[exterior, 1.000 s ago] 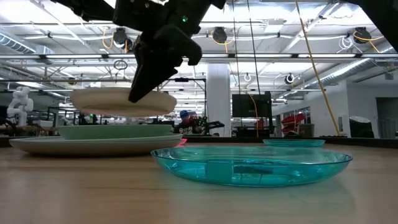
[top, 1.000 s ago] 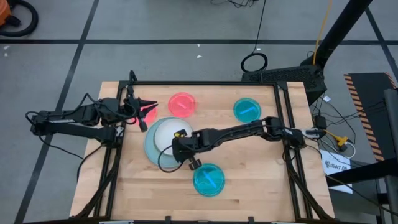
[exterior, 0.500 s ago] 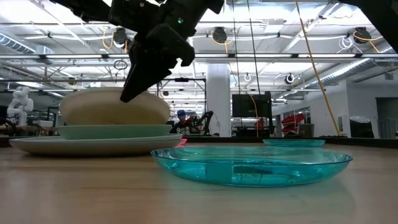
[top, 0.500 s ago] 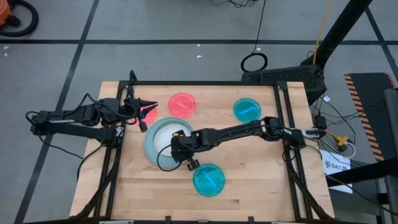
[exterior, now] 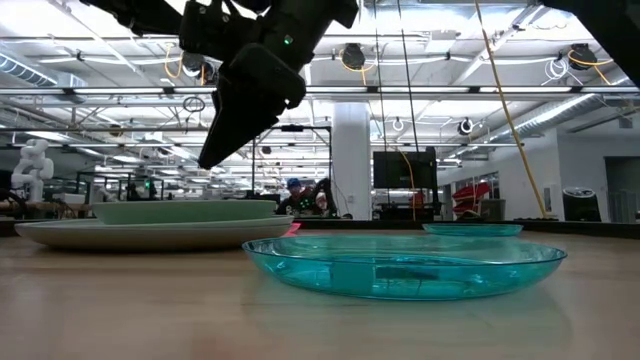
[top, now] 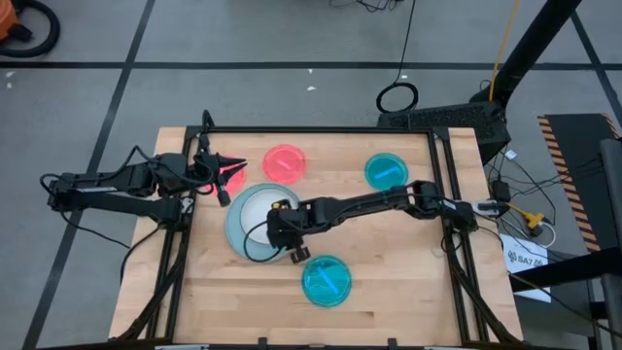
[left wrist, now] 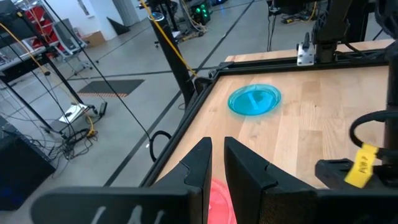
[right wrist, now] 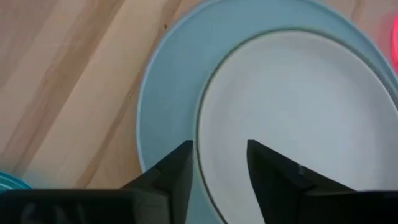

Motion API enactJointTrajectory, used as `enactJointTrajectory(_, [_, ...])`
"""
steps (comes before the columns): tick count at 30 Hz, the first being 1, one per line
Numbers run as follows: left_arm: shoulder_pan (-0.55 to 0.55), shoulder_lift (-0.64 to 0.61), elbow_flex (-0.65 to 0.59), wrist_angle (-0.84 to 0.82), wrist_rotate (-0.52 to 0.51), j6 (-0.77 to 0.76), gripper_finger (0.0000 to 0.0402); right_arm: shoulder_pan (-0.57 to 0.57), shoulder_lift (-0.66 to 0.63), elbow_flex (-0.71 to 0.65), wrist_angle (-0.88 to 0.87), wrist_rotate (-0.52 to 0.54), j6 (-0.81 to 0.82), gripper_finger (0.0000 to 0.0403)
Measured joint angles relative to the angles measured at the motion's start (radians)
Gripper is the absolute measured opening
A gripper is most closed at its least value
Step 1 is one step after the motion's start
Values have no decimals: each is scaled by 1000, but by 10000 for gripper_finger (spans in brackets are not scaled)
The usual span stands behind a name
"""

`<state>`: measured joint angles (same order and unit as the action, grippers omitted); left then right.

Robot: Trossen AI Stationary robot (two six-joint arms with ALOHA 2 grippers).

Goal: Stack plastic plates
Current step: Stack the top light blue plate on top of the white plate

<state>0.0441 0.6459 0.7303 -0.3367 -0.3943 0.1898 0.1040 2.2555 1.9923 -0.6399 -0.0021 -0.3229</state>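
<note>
A stack of large plates (top: pixel 237 229) stands left of the table's middle, a pale green plate (exterior: pixel 185 211) on a grey one (exterior: pixel 60 233). On top lies the small white plate (top: pixel 260 210). My right gripper (right wrist: pixel 217 152) hangs open just above the white plate's near-right rim, clear of it (exterior: pixel 212 155). My left gripper (left wrist: pixel 214 163) waits at the far left, slightly open and empty, high above a small pink-red plate (top: pixel 233 179). Another pink-red plate (top: pixel 285 162) and two teal plates (top: pixel 386 172) (top: pixel 326 280) lie flat on the table. My left gripper has nothing between its two fingers, which stand almost together. The gripper's body hides part of the plate under it.
A black frame (top: pixel 321 130) borders the wooden table. The near teal plate (exterior: pixel 400 262) lies just right of the stack, close under my right arm. Bare wood (top: pixel 408 253) shows at the near right.
My right gripper has opened and let go of the white plate. The plate hung above the stack a second ago, then dropped and now lies on top of it. The gripper stays just above it.
</note>
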Motion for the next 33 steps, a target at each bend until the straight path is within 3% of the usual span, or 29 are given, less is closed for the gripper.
enactJointTrajectory(4, [0,0,0,-4,0,-1,51,0,-17,0,-24,32,9,161])
enactJointTrajectory(9, [0,0,0,-7,0,-12,51,2,-51,0,-129,107,44,152])
enactJointTrajectory(25, [0,0,0,-24,4,-61,51,-7,-146,0,-519,106,254,121])
enactJointTrajectory(33, [0,0,0,-35,4,-69,51,-72,-210,-8,-538,106,243,121])
